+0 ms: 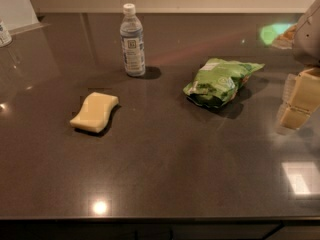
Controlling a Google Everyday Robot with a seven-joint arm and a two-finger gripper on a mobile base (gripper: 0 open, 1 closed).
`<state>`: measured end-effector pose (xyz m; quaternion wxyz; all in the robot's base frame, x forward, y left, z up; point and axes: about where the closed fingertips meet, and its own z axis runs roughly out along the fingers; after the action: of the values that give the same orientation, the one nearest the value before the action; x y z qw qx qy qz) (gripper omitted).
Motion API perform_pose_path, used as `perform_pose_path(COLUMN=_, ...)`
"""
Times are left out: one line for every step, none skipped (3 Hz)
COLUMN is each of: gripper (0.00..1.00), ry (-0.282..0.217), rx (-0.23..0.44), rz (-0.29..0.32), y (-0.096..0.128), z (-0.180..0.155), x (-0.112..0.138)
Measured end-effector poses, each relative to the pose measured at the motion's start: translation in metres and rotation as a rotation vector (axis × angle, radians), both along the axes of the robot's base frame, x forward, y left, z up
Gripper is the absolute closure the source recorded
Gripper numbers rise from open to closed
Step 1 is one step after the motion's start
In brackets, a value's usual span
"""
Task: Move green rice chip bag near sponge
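The green rice chip bag (220, 80) lies wrinkled on the dark countertop, right of centre. The sponge (95, 112), a pale yellow block with wavy sides, lies flat at the left of centre, well apart from the bag. My gripper (299, 101) hangs at the right edge of the view, to the right of the bag and a little nearer the front. It is not touching the bag and holds nothing that I can see.
A clear plastic water bottle (132, 40) with a white cap stands upright behind and between the sponge and the bag. The dark countertop (165, 164) ends at a front edge low in the view. A wall runs along the back.
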<state>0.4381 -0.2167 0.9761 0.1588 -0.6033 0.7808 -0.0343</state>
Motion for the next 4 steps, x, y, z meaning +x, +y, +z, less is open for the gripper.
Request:
perform_pose_path(gripper=0.00, ry=0.000, rx=0.000, rz=0.000, y=0.000, z=0.000, x=0.000)
perform_pose_path(gripper=0.00, ry=-0.001, rx=0.007, rz=0.033, y=0.004, z=0.001, x=0.006)
perform_pose_path(gripper=0.00, ry=-0.013, rx=0.015, rz=0.116, y=0.017, z=-0.006, x=0.023)
perform_pose_path(gripper=0.00, ry=-0.048, rx=0.008, rz=0.216, y=0.026, z=-0.018, x=0.048)
